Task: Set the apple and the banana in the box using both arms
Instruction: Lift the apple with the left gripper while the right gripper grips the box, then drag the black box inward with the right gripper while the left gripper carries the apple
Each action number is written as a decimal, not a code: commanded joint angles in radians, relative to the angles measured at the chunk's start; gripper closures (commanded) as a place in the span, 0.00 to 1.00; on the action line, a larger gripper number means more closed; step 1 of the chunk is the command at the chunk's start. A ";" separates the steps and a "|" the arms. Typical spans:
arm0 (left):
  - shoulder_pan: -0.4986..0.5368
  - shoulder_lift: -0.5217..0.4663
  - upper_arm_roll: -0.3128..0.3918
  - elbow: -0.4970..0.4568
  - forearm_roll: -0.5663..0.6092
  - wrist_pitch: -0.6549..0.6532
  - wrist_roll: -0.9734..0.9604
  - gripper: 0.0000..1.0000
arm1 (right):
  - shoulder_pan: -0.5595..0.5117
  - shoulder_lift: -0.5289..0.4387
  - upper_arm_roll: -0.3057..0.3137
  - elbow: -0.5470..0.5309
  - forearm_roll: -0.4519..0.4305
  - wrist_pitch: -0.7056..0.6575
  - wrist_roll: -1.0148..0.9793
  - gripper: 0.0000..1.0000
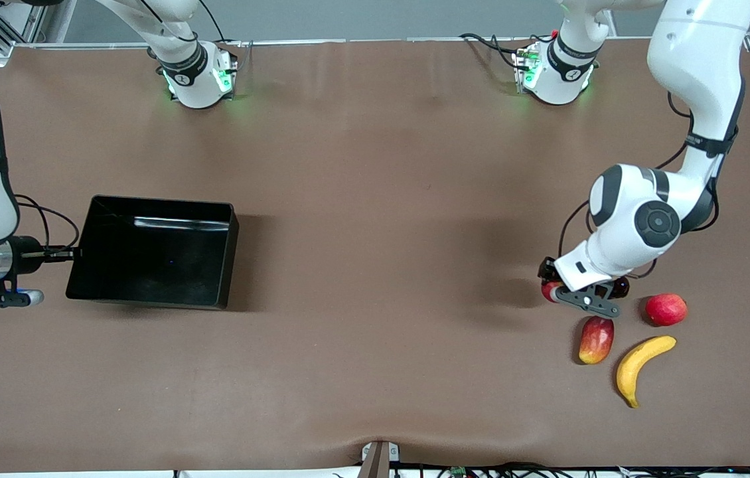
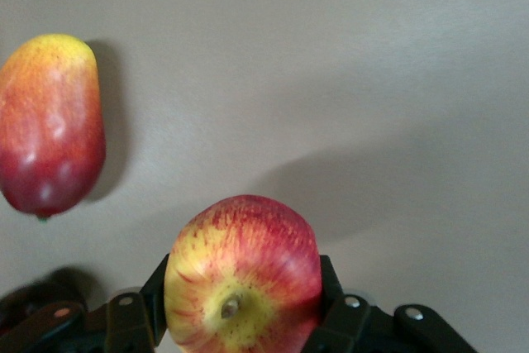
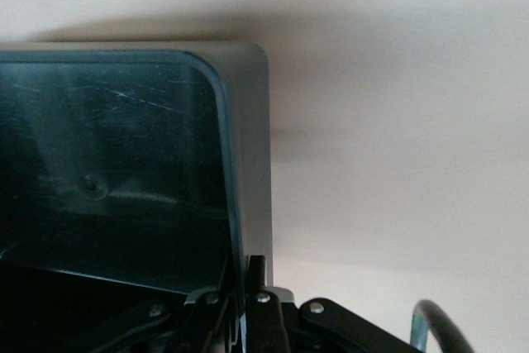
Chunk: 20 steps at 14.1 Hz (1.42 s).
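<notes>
My left gripper [image 1: 581, 292] is shut on the apple [image 2: 240, 262], red with yellow patches, stem dimple facing the camera. It holds the apple low over the table next to the other fruits. In the front view only a red edge of the apple [image 1: 550, 291] shows beside the hand. The banana [image 1: 640, 366] lies on the table nearer the front camera than that hand. My right gripper [image 1: 73, 252] is shut on the wall of the black box [image 1: 229, 259] at the right arm's end. In the right wrist view the fingers [image 3: 256, 274] pinch the box's wall [image 3: 248, 138].
A long red-yellow mango-like fruit [image 1: 596, 339] lies beside the banana and also shows in the left wrist view [image 2: 50, 126]. A plain red round fruit [image 1: 666, 309] lies toward the left arm's end. The table is brown. The box holds nothing.
</notes>
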<state>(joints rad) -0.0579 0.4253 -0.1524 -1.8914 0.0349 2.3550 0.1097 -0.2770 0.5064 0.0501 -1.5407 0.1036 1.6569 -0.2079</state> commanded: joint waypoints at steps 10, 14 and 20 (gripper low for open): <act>-0.033 -0.137 -0.018 0.023 0.010 -0.250 -0.214 1.00 | 0.418 -0.045 0.020 -0.009 0.187 0.049 0.389 1.00; -0.031 -0.174 -0.032 0.011 0.008 -0.282 -0.228 1.00 | 0.518 0.009 0.020 -0.010 0.241 0.148 0.403 1.00; -0.031 -0.220 -0.059 -0.029 -0.001 -0.281 -0.255 1.00 | 0.679 0.104 0.019 -0.001 0.315 0.335 0.568 1.00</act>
<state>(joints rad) -0.0876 0.2465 -0.2000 -1.8864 0.0349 2.0806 -0.1162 0.3562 0.5956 0.0785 -1.5631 0.3815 1.9656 0.3126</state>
